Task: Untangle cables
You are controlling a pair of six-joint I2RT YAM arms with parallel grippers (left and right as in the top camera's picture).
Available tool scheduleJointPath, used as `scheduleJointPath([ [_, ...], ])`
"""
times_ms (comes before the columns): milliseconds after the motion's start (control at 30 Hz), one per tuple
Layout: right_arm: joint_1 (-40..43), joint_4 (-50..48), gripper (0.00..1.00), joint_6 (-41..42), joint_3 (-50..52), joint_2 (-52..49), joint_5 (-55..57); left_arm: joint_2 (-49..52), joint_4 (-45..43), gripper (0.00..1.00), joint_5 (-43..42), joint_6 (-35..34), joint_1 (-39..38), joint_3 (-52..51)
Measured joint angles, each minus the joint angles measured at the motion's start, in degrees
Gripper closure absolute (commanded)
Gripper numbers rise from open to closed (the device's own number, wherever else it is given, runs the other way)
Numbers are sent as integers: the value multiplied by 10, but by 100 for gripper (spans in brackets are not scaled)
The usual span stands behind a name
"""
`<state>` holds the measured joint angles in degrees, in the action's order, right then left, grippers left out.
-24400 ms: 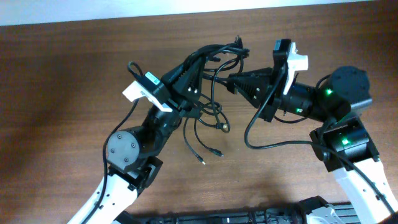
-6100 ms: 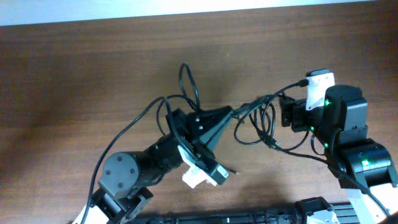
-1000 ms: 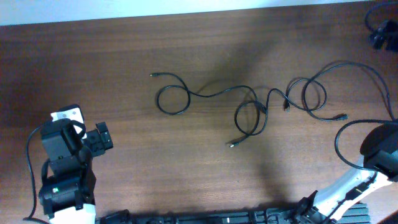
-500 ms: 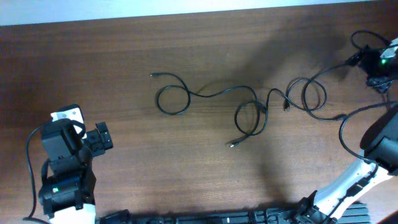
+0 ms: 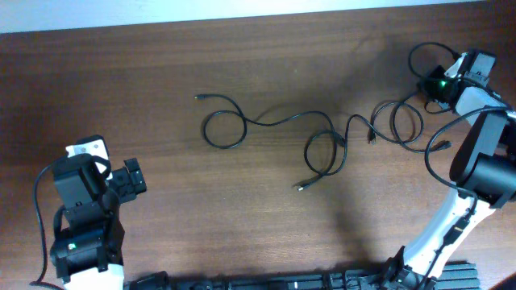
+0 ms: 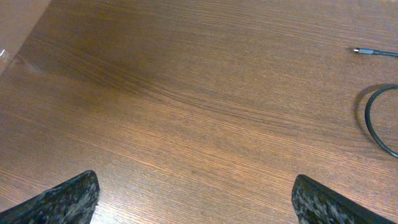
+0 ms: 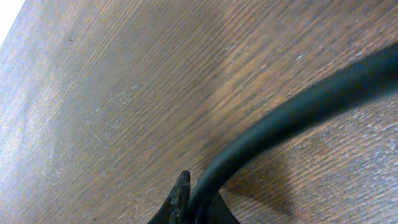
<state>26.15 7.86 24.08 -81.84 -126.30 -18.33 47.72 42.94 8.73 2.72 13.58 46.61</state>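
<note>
Thin black cables lie spread across the wooden table in the overhead view. One cable (image 5: 274,122) runs from a plug at the left through a round loop (image 5: 223,129) to a second loop (image 5: 325,153). Another cable (image 5: 407,125) coils at the right and leads up to my right gripper (image 5: 433,85). In the right wrist view that gripper (image 7: 196,202) is shut on a black cable (image 7: 292,112) just above the wood. My left gripper (image 5: 129,179) stands open at the left, far from the cables. Its fingertips (image 6: 68,198) frame bare wood, with a plug (image 6: 372,53) and a loop (image 6: 375,121) ahead.
The table's far edge (image 5: 258,20) meets a white wall. The right arm's body (image 5: 484,161) and its own thicker wire (image 5: 439,137) stand at the right edge. The left arm's base (image 5: 81,217) sits at the lower left. A dark rail (image 5: 282,282) runs along the front.
The right arm has moved from the middle of the table out to the right and come down, and its gripper is still shut on a cable. The left arm has moved from the middle to the left, come down and opened its gripper.
</note>
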Motion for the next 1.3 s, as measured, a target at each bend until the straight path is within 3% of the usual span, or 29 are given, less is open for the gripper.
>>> scheduleJointPath([
  [100, 0, 3, 96, 0, 11, 81, -5, 0, -1, 1, 0, 0, 0, 0],
  [300, 0, -103, 96, -36, -3, 481, 83, 0, 0, 1, 0, 0, 0, 0],
  [367, 0, -101, 96, -61, -3, 537, 135, 0, 0, 1, 0, 0, 0, 0],
  [533, 0, -95, 96, -67, -3, 539, 183, 0, 0, 1, 0, 0, 0, 0],
  [667, 1, -79, 96, -83, -3, 526, 300, 0, 0, 1, 0, 0, 0, 0],
  [933, 207, -136, 96, -89, -2, 520, 366, 0, 0, 1, 0, 0, 0, 0],
  [1033, 243, -225, 96, -91, 1, 518, 366, 1, 0, 1, 0, 0, 0, 0],
  [1133, 243, -137, 96, -91, -5, 508, 348, 1, 0, 1, 0, 0, 0, 0],
  [1300, 243, -25, 96, -62, -1, 374, 302, 0, 0, 1, 0, 0, 0, 0],
])
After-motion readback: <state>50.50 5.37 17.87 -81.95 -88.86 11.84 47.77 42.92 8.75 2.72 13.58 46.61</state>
